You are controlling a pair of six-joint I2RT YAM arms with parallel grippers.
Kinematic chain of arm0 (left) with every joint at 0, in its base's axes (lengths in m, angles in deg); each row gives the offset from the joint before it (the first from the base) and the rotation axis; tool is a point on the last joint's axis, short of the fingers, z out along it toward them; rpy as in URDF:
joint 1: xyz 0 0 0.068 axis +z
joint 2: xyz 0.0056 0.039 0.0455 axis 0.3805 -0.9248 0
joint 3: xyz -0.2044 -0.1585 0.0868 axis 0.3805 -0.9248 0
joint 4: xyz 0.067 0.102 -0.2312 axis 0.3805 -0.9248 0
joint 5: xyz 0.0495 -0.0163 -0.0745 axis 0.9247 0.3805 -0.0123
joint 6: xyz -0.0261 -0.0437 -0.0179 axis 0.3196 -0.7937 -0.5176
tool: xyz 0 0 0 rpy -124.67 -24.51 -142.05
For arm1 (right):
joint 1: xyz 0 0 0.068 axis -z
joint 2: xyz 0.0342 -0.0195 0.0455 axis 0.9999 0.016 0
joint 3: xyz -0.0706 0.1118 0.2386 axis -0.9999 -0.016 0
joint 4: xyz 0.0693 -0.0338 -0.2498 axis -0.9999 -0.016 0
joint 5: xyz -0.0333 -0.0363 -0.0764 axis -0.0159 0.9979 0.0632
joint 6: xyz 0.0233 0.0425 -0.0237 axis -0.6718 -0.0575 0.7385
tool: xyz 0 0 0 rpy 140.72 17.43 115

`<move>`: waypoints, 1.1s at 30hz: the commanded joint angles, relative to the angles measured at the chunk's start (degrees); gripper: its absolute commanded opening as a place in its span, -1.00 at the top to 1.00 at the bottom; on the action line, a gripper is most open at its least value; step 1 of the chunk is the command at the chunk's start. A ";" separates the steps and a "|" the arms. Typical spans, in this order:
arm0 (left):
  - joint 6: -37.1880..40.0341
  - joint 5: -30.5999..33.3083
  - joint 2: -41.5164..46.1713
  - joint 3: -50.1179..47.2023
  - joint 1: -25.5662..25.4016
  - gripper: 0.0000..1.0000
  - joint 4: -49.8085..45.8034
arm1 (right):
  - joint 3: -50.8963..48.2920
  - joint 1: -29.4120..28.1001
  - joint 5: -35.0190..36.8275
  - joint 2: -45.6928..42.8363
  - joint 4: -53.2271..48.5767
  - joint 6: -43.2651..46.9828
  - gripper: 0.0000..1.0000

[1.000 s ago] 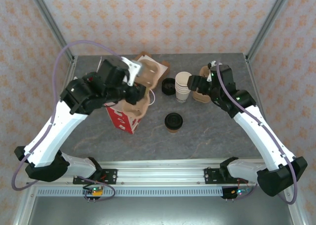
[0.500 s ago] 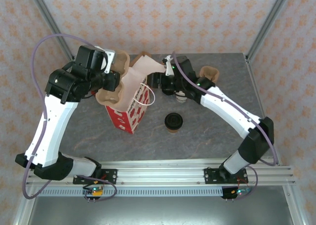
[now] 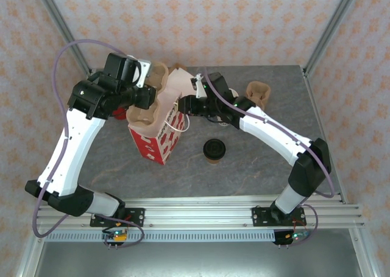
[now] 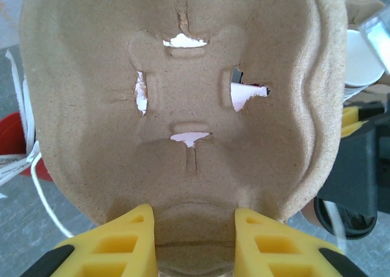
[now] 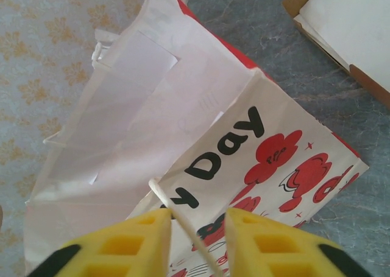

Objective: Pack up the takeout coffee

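The takeout coffee (image 3: 214, 148), a tan cup under a black lid, stands alone on the grey table right of the bag. My left gripper (image 3: 149, 95) (image 4: 194, 213) is shut on a brown pulp cup carrier (image 3: 159, 82) (image 4: 183, 94), held tilted above the mouth of the red-and-white paper bag (image 3: 155, 144) (image 5: 268, 149). My right gripper (image 3: 186, 103) (image 5: 198, 215) is at the bag's right rim. Its jaws stand narrowly apart, with the white handle cord (image 5: 159, 192) and the rim's edge between them and gaps on both sides.
A second pulp carrier (image 3: 258, 93) lies at the back right. A brown box (image 5: 341, 27) with white paper sits behind the bag. White cups (image 4: 362, 58) stand beyond the held carrier. Frame posts mark the table's back corners.
The right arm swung left from the cup stack to the bag's rim and its jaws narrowed. The left arm drew the carrier back, then settled it over the bag's mouth.
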 commanded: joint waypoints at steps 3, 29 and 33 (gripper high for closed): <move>0.97 -2.03 -0.17 -3.00 0.47 0.44 5.27 | -1.29 -0.05 -0.19 -2.64 0.91 0.46 0.66; 3.07 1.97 0.20 -12.11 0.44 0.47 4.06 | -1.56 -0.05 1.60 -3.23 -0.13 0.66 0.95; 3.25 2.87 -0.01 -12.42 0.44 0.47 3.97 | -1.47 -0.05 2.17 -3.75 -1.10 1.68 0.99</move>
